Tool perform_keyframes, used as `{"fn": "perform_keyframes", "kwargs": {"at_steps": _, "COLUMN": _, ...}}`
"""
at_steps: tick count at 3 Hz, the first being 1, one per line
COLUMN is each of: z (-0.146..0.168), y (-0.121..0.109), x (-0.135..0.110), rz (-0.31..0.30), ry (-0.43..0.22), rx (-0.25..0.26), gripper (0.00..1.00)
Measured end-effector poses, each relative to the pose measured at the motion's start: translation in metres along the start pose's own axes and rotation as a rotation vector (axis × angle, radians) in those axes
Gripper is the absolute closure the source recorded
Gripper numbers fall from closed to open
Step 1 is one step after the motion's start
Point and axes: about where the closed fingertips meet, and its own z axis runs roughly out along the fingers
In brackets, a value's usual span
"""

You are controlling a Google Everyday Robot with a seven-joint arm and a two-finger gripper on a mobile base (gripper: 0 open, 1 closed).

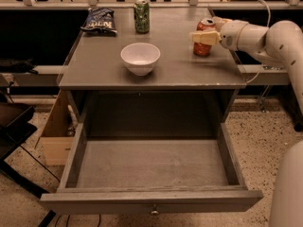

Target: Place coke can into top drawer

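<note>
On my feed the grey worktop (180,72) carries a white bowl (140,57) near its middle, a green can (141,16) and a dark snack bag (100,20) along the back edge, and the coke can (202,49) standing toward the right. The tool (204,30) sits at that can, reaching in from the right.
</note>
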Motion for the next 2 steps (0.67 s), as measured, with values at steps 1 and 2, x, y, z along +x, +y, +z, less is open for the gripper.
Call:
{"fn": "perform_keyframes", "kwargs": {"at_steps": 1, "z": 0.0016, "y": -0.0005, "x": 0.0027, "rz": 0.005, "ry": -0.003, "rx": 0.001, "gripper": 0.5}}
{"fn": "perform_keyframes", "kwargs": {"at_steps": 2, "z": 0.0016, "y": -0.0004, "x": 0.0025, "rz": 0.005, "ry": -0.003, "rx": 0.001, "gripper": 0.74}}
